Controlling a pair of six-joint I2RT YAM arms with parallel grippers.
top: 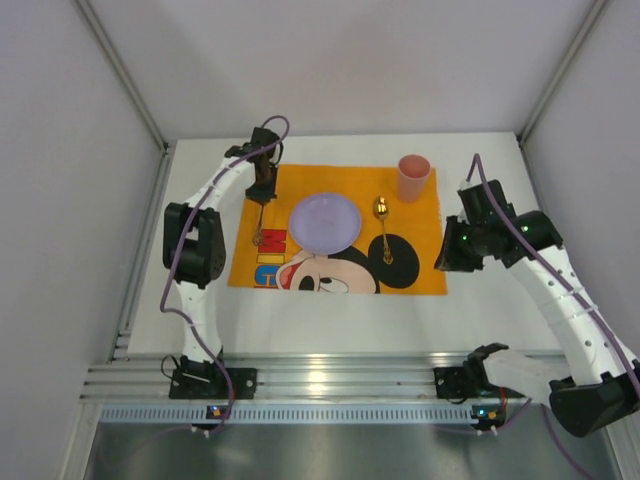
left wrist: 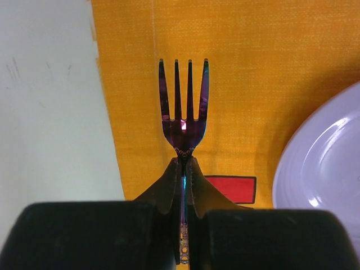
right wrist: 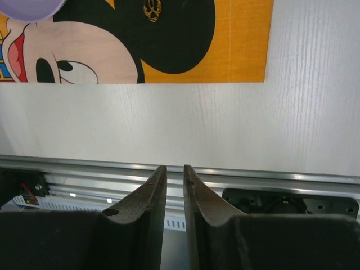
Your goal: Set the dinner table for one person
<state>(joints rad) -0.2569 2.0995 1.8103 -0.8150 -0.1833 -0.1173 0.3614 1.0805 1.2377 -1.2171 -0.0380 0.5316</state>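
The white dinner table (top: 330,320) carries an orange Mickey Mouse placemat (top: 340,275). A lilac plate (top: 325,222) sits at its middle, a gold spoon (top: 383,228) lies to the plate's right, and a pink cup (top: 413,178) stands at the far right corner. My left gripper (top: 263,188) is shut on the handle of a dark iridescent fork (left wrist: 183,107). The tines point away from the jaws, over the placemat's left strip (left wrist: 236,67), left of the plate (left wrist: 320,169). My right gripper (top: 448,256) is shut and empty, right of the placemat, over bare table (right wrist: 169,124).
A metal rail (top: 320,378) with both arm bases runs along the near edge. Grey walls enclose the table on three sides. In the right wrist view the placemat's near right corner (right wrist: 247,62), the spoon's handle end (right wrist: 152,10) and the rail (right wrist: 270,177) show.
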